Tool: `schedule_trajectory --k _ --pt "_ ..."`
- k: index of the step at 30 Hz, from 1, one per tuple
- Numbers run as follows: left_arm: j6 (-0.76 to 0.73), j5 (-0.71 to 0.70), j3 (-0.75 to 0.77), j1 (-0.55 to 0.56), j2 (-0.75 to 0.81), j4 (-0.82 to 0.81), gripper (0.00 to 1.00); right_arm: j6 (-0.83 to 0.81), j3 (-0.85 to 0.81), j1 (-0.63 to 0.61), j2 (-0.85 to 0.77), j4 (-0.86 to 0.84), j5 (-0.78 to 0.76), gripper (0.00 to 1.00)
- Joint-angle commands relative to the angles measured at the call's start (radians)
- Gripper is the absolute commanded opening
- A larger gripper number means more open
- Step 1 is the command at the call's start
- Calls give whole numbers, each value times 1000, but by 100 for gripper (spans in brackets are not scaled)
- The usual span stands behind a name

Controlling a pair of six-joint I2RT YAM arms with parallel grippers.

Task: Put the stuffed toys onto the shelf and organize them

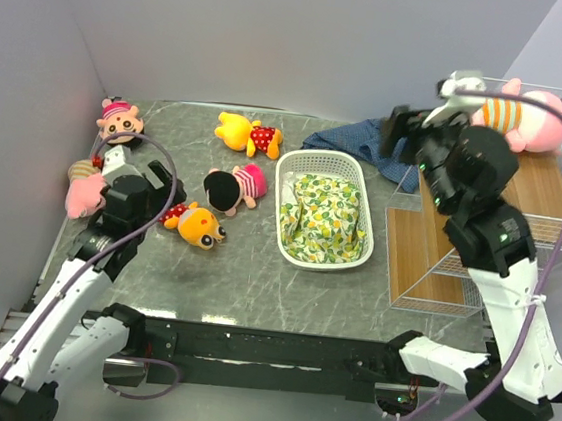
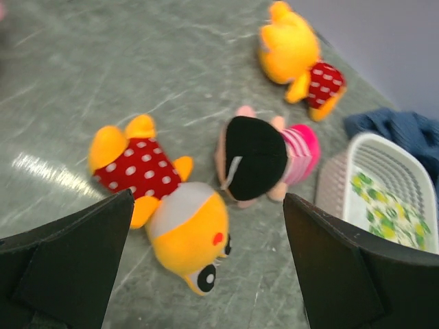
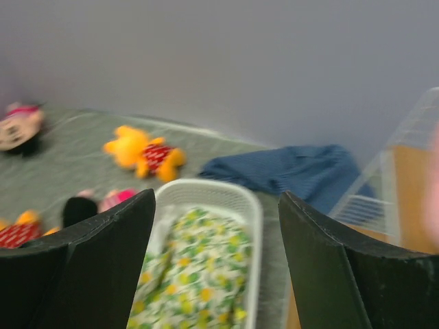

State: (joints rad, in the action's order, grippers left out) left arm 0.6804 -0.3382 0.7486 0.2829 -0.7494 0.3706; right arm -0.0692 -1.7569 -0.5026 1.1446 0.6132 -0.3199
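Left tool [image 2: 207, 197] is spread wide with nothing between its fingers. I see it hanging over the left half of the desk [image 1: 253, 288], right above a yellow bear in a red dotted shirt [image 2: 161, 205] that lies flat on the grey top. Just beside that bear, toward the middle of the desk, lies a black-haired doll in pink stripes [image 2: 264, 161]. A second yellow bear [image 1: 249, 134] lies closer to the far edge. A doll with a pink hat [image 1: 120, 120] sits in the far left corner, and a pink toy [image 1: 82, 195] lies at the left edge, partly hidden behind my left arm. Right tool [image 3: 216, 195] is likewise spread and empty, raised high over the right side beside the shelf [image 1: 437, 257], which stands along the right edge. One pink pig in an orange-striped shirt [image 1: 527, 118] lies on the shelf's top plank at the far right corner. A white basket [image 1: 280, 200] in the middle of the desk holds a lemon-print cloth [image 1: 326, 215]. A blue cloth [image 1: 353, 143] lies crumpled behind the basket, against the shelf.
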Motion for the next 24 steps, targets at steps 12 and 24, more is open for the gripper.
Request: schedule_trajectory --k 12,24 --pt "370 -324 199 -433 -280 189 97 220 367 -254 -120 -268 297 77" --pt "453 48 238 -706 -591 67 96 189 450 -255 -230 -357 374 80"
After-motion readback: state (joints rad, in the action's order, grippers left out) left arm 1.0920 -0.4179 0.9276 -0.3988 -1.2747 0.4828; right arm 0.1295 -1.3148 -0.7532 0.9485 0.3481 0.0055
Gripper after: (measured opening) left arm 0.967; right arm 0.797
